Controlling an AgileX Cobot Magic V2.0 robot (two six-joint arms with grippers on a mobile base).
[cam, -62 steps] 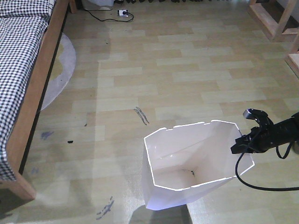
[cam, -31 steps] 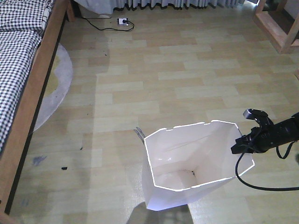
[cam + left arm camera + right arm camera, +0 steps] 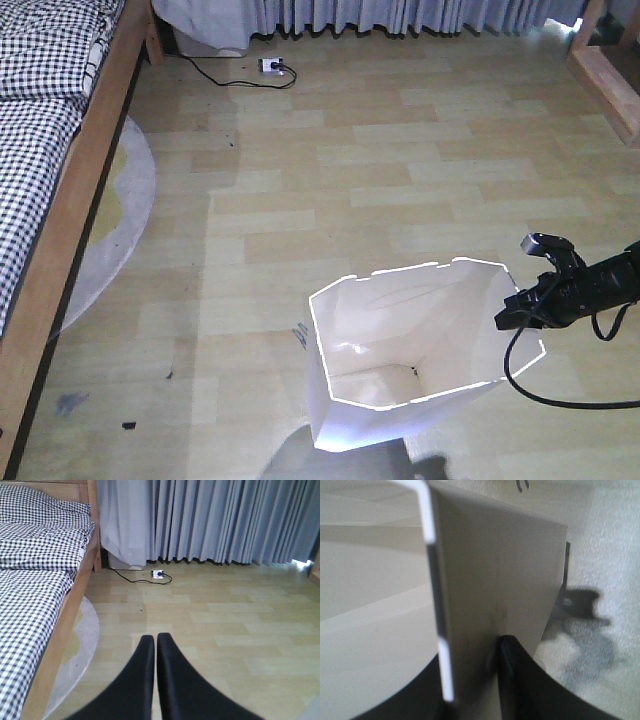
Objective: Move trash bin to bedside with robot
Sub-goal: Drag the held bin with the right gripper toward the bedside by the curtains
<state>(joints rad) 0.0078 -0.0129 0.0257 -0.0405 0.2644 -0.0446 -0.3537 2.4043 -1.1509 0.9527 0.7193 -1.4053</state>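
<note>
Open floor: bare floor (image 3: 400,190) between trash bin (image 3: 400,330) and bed.
Left edge: bed frame (image 3: 78,200), rug (image 3: 140,210) beside it.
Far edge: power strip (image 3: 270,66), curtain (image 3: 400,14).
Far right corner: wooden furniture (image 3: 605,80).

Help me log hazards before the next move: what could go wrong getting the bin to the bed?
The right gripper pinches only one thin wall of the trash bin at its rim, so the bin might slip or buckle. The corded power strip by the bed frame could get snagged during the approach.
</note>
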